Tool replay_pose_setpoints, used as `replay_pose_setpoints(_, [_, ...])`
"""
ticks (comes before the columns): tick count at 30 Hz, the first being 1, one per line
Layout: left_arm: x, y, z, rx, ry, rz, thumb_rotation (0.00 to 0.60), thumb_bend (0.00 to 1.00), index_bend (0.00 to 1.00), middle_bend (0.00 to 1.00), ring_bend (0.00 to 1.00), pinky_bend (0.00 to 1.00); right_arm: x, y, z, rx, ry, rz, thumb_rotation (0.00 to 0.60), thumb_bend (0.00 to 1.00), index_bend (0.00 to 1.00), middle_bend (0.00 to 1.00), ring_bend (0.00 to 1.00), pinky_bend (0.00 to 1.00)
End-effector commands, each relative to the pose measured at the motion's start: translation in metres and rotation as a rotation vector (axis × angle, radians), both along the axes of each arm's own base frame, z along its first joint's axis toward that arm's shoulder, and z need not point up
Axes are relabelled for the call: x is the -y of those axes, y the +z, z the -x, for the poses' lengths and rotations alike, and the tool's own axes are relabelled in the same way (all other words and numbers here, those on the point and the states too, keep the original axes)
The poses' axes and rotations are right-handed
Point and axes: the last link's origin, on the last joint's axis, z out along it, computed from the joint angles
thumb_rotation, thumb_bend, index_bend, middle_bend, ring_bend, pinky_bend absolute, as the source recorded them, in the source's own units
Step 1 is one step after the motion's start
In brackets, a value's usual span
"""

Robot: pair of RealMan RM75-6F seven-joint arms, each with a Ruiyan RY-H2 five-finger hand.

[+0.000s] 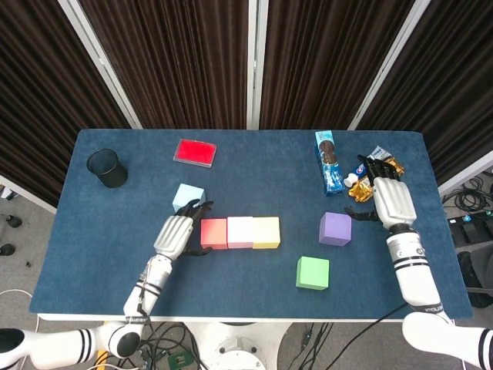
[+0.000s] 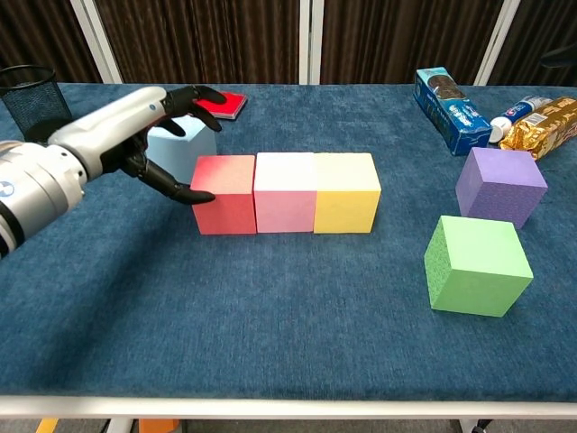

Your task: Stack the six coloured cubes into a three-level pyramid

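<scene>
Currently, the base row is being finished: the red cube (image 2: 224, 193), pink cube (image 2: 285, 191) and yellow cube (image 2: 345, 191) are lying side by side, faces touching, near the table's middle. The left hand (image 2: 135, 135) is being held at the red cube's outer end with fingers spread and nothing gripped; one dark fingertip (image 2: 200, 197) is touching or nearly touching that cube's side face.

If the row is being squared up, the push is best applied low and straight along the row's line, so the red cube is not being twisted out of contact with the pink one. A tight, straight base is judged necessary before second-level cubes are bridged over the seams.

The light blue cube (image 1: 188, 196) is sitting just behind the left hand, close enough to be nudged by the back fingers. The purple cube (image 1: 335, 229) and green cube (image 1: 313, 273) are waiting well apart to the row's right. The right hand (image 1: 390, 198) is hovering above the gold-wrapped snacks, fingers apart, holding nothing.

The biscuit packet (image 1: 330, 161), gold-wrapped snacks (image 2: 544, 121), red box (image 1: 195, 152) and black mesh cup (image 1: 107, 168) are lying along the far side, not obstructing the stack.
</scene>
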Motion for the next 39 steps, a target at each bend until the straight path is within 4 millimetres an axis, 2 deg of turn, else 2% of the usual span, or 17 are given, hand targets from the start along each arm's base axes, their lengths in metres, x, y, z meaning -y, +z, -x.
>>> replay_pose_setpoints(1, [0.0, 0.012, -0.001, 0.003, -0.012, -0.033, 0.6, 0.12, 0.11, 0.2, 0.06, 0.19, 0.0, 0.001, 0.0, 0.0, 0.001, 0.001, 0.6, 0.09, 0.0, 0.09, 0.0, 0.0])
replay_pose_setpoints(8, [-0.006, 0.04, 0.007, -0.004, -0.003, -0.112, 0.6, 0.12, 0.11, 0.21, 0.06, 0.19, -0.001, 0.0, 0.0, 0.0, 0.0, 0.0, 0.6, 0.09, 0.0, 0.09, 0.0, 0.0])
replay_pose_setpoints(13, [-0.01, 0.04, 0.013, 0.0, 0.01, -0.123, 0.6, 0.12, 0.11, 0.22, 0.06, 0.19, 0.0, -0.003, -0.002, 0.002, 0.002, -0.001, 0.6, 0.09, 0.0, 0.09, 0.0, 0.0])
replay_pose_setpoints(17, [-0.028, 0.04, 0.021, -0.056, 0.008, -0.18, 0.6, 0.12, 0.11, 0.25, 0.06, 0.19, 0.0, -0.005, -0.004, -0.005, 0.004, -0.007, 0.6, 0.09, 0.0, 0.09, 0.0, 0.0])
replay_pose_setpoints(21, [-0.044, 0.035, 0.031, -0.066, 0.039, -0.163, 0.6, 0.12, 0.11, 0.25, 0.06, 0.19, 0.001, -0.004, -0.005, -0.004, 0.003, 0.0, 0.6, 0.09, 0.0, 0.09, 0.0, 0.0])
replay_pose_setpoints(27, [-0.048, 0.034, 0.044, -0.033, 0.078, -0.148, 0.6, 0.12, 0.11, 0.46, 0.08, 0.19, 0.003, -0.003, 0.0, 0.0, -0.014, 0.003, 0.6, 0.09, 0.0, 0.09, 0.0, 0.0])
replay_pose_setpoints(32, [-0.046, 0.039, 0.05, -0.018, 0.092, -0.154, 0.6, 0.12, 0.14, 0.62, 0.18, 0.19, 0.005, -0.005, 0.002, 0.007, -0.021, 0.006, 0.6, 0.09, 0.0, 0.09, 0.0, 0.0])
replay_pose_setpoints(35, [-0.045, 0.037, 0.051, -0.043, 0.085, -0.141, 0.6, 0.13, 0.14, 0.67, 0.22, 0.18, 0.006, -0.006, 0.003, 0.007, -0.022, 0.005, 0.6, 0.09, 0.0, 0.1, 0.0, 0.0])
replay_pose_setpoints(39, [-0.043, 0.027, 0.054, -0.063, 0.091, -0.099, 0.6, 0.15, 0.14, 0.67, 0.22, 0.16, 0.006, -0.008, 0.004, 0.01, -0.026, 0.007, 0.6, 0.09, 0.0, 0.1, 0.0, 0.0])
